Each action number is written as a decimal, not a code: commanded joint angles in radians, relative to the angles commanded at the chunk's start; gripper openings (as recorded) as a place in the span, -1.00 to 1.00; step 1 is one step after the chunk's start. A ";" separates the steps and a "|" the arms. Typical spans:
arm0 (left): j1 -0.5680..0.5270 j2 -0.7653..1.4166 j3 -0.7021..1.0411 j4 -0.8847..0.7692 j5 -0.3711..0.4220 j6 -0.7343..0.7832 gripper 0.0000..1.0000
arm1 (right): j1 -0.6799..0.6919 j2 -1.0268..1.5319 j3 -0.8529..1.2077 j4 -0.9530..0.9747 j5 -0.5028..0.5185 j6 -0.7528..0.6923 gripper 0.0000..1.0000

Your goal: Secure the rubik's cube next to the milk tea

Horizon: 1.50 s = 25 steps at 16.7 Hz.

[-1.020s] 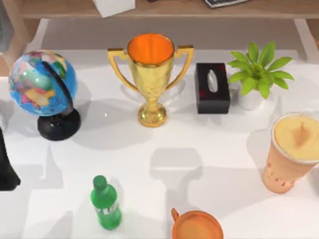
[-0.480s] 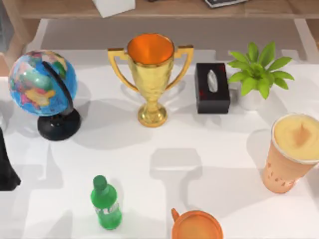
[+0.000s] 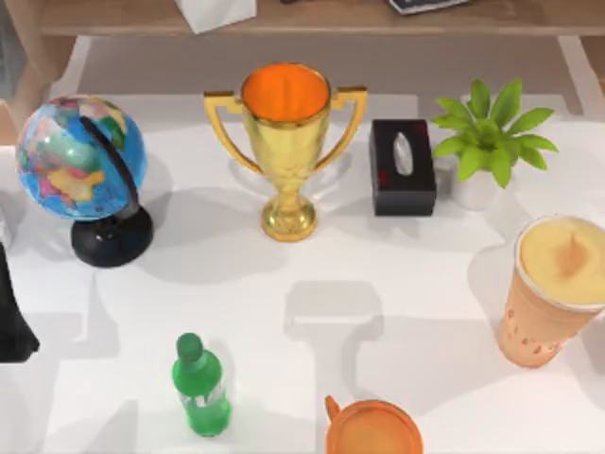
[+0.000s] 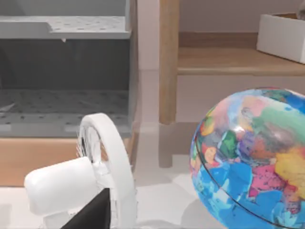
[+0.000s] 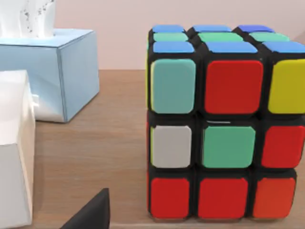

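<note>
On the white worktop (image 3: 284, 284), nearest the lower edge of the top view, one green bottle (image 3: 200, 386) and one short orange mug (image 3: 373, 428) are seen, the mug cut by the frame edge. One milk tea (image 3: 553, 288) stands at the worktop's right side, upright, well apart from both. Farther back, one globe (image 3: 83, 161) on a black stand, one gold trophy (image 3: 285, 132), one black tissue box (image 3: 404, 166) and one potted plant (image 3: 487, 137) are ranged from left to right. Beyond the worktop a wooden shelf (image 3: 378, 17) is seen. A dark part of the left arm (image 3: 11, 317) is seen at the worktop's left edge; whether the left pincer is released or clenched cannot be told. In the left wrist view the globe is seen again, beside one white fan-like object (image 4: 95, 162), with a grey rack (image 4: 62, 71) behind. In the right wrist view one rubik's cube (image 5: 221, 119) rests on a wooden surface (image 5: 95, 157), near one pale blue tissue box (image 5: 52, 71) and one white box (image 5: 14, 143); whether the right pincer is released or clenched cannot be told.
</note>
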State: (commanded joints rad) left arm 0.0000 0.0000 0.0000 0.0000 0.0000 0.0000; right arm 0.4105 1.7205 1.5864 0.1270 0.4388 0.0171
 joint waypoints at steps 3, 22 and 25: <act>0.000 0.000 0.000 0.000 0.000 0.000 1.00 | -0.005 -0.003 -0.005 -0.001 -0.002 0.000 1.00; 0.000 0.000 0.000 0.000 0.000 0.000 1.00 | -0.059 0.225 0.286 -0.059 -0.055 -0.001 0.55; 0.000 0.000 0.000 0.000 0.000 0.000 1.00 | -0.059 0.225 0.286 -0.059 -0.055 -0.001 0.10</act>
State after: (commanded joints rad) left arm 0.0000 0.0000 0.0000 0.0000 0.0000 0.0000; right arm 0.3518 1.9455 1.8723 0.0675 0.3835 0.0157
